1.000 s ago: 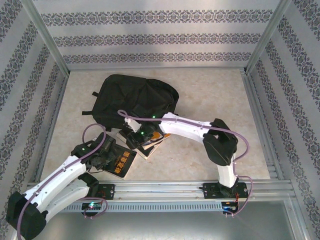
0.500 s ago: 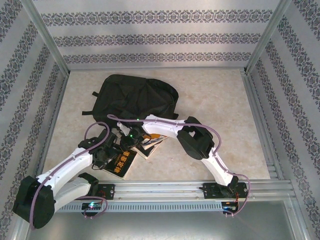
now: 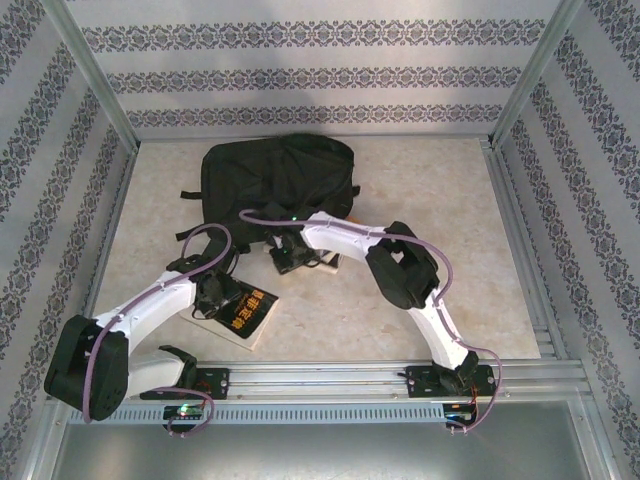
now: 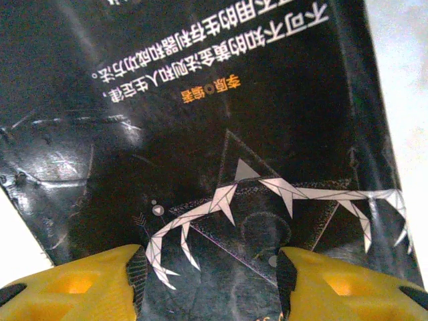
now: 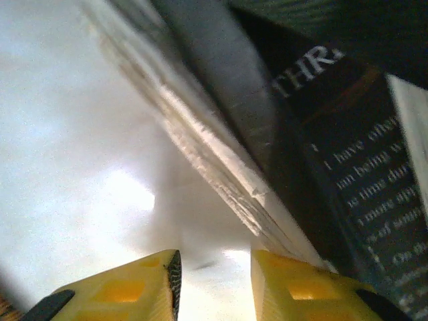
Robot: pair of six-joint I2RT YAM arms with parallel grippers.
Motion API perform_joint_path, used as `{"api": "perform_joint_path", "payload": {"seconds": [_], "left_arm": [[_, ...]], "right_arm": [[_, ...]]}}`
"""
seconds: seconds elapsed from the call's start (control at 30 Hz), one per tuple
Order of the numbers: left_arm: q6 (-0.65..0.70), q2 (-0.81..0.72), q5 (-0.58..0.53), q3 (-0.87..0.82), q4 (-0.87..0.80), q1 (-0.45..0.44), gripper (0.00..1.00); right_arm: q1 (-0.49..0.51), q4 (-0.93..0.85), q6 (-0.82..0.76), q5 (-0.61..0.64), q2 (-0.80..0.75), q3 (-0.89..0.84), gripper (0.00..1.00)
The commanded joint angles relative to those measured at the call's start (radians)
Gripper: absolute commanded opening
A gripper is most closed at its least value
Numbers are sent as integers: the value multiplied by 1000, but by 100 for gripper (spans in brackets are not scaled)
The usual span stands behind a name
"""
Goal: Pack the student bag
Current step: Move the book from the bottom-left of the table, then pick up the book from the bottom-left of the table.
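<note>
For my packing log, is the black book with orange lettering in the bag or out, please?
Out: the black book with orange lettering lies flat on the beige tabletop, outside the large black fabric backpack.

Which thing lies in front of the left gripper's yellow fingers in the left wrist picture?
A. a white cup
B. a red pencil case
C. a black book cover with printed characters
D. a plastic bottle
C: in the left wrist view, the black book, with white and orange characters on its cover, lies face-on beyond the spread fingertips of the left gripper.
</note>
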Motion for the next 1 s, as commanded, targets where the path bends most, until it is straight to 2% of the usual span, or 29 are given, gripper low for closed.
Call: {"api": "perform_joint_path", "payload": {"seconds": [0.0,0.1,0.27,0.43,0.67,0.83,0.97], "left_arm": [[4,-56,70,9,17,10,54],[-41,-160,103,-6,-64,10,52],[-129,-364,94,-58,-217,10,52],[-168,-386,104,-138,-207,19,53],[-192,-314,110,-225,-16,30,53],[-189,-265,141,-250,86,33,51],[-182,-258,146,-253,99,34,48]], "right_arm": [[-39,3,-53,56,-43,-38,37],[-37,85,-76,-127,-90,-68,37],[-16,135,-45,-319,-83,-43,37],[16,157,-4,-440,-28,-12,41],[49,182,22,-509,12,-29,48],[72,179,9,-455,23,-74,52],[83,170,-8,-440,19,-89,54]]}}
